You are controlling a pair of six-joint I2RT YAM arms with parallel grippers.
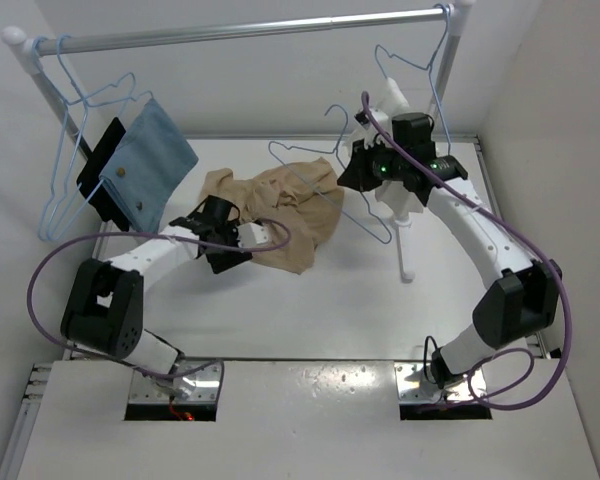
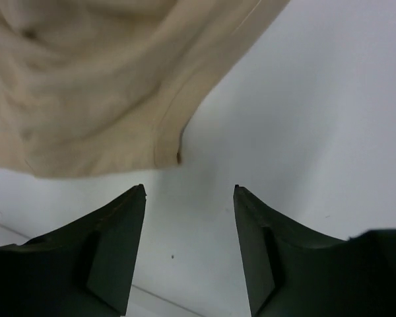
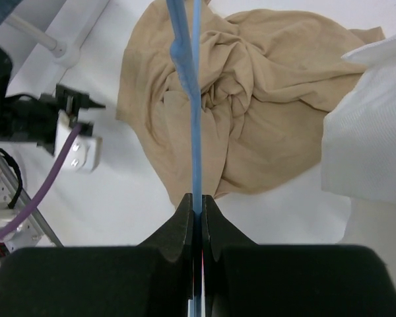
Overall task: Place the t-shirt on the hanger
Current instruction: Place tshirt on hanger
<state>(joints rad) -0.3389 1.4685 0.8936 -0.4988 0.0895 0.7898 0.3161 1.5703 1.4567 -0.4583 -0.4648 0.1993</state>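
Right gripper [image 3: 198, 210] is pinching the thin light-blue wire hanger [image 3: 196, 132], pressed together on the wire above the crumpled tan cotton t-shirt [image 3: 264, 99]. Shirt is lying mid white tabletop [image 1: 360, 310]. Left gripper [image 2: 190, 190] is sitting spread and empty, just short of the hem at the shirt's 8 o'clock. White waffle-textured towel [image 3: 369, 132] is showing at the shirt's 3 o'clock.

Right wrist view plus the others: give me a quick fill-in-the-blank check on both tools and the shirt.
The right tool is ____ on the thin light-blue wire hanger.
The left tool is open and holds ____.
The crumpled tan cotton t-shirt lies on the white table, not yet on the ____.
Missing words: shut; nothing; hanger.
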